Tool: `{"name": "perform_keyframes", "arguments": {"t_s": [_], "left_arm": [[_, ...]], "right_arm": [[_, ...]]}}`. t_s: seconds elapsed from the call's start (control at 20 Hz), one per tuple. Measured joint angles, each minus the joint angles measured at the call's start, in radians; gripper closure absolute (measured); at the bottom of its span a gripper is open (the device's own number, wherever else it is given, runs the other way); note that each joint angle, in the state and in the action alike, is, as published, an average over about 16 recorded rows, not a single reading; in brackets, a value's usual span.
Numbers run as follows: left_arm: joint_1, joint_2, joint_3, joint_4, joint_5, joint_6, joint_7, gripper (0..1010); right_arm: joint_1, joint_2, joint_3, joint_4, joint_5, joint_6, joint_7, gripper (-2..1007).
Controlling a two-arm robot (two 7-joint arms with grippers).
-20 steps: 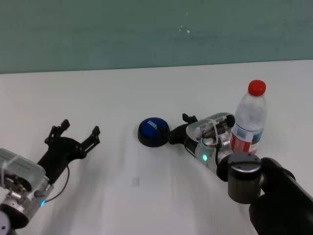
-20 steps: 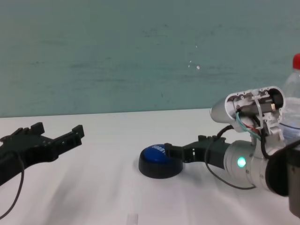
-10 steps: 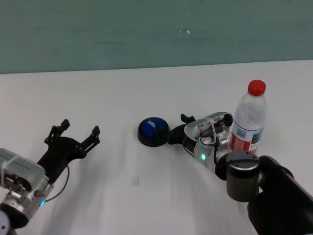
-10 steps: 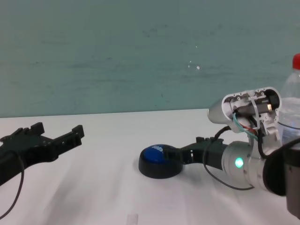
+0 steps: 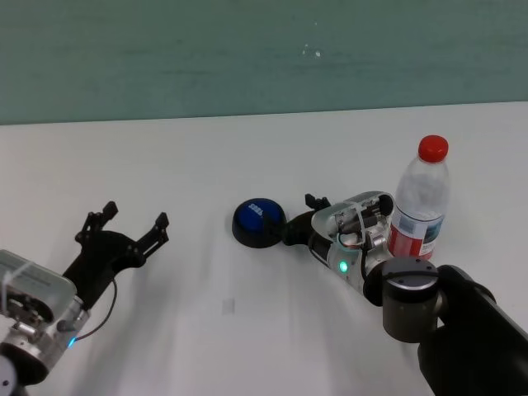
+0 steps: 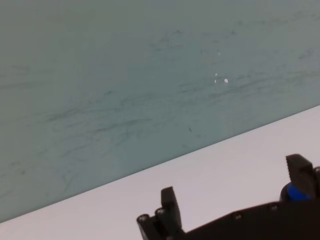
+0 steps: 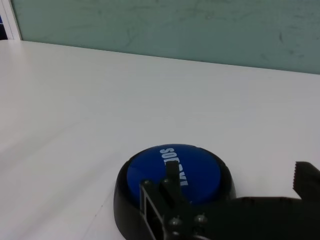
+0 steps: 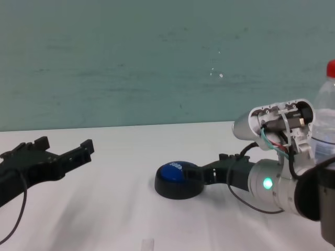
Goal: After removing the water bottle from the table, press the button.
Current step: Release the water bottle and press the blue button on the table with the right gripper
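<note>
Presently the bottle (image 5: 421,200) stands on the bench (image 5: 247,157). Right gripper (image 5: 299,224), jaws apart, touches the button (image 5: 257,221); left gripper (image 5: 124,224) idles well apart, jaws apart.

lab bench, white table (image 5: 247,148), teal wall (image 5: 247,49)

water bottle (image 5: 421,200) upright on desk (image 5: 247,157), right side; button (image 5: 258,221) mid-desk; right gripper (image 5: 302,221) low, just beside button, between it and bottle; left gripper (image 5: 122,225) jaws spread, well apart at left
</note>
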Motion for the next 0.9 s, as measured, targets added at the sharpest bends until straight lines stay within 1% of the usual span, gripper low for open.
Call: {"name": "perform_keyframes", "arguments": {"t_s": [0.45,0.7,0.9], "left_arm": [[0.0,0.0,0.0,0.0,0.0,0.0,0.0,7],[0.0,0.0,0.0,0.0,0.0,0.0,0.0,7],[0.0,0.0,0.0,0.0,0.0,0.0,0.0,7]], "right_arm": [[0.003,0.0,0.004,-0.015,0.001,-0.022,-0.004,5],[0.002,0.0,0.005,-0.04,0.003,-0.035,-0.004,5],[-0.005,0.001,0.004,-0.071,0.006,-0.04,-0.002,5]]}}
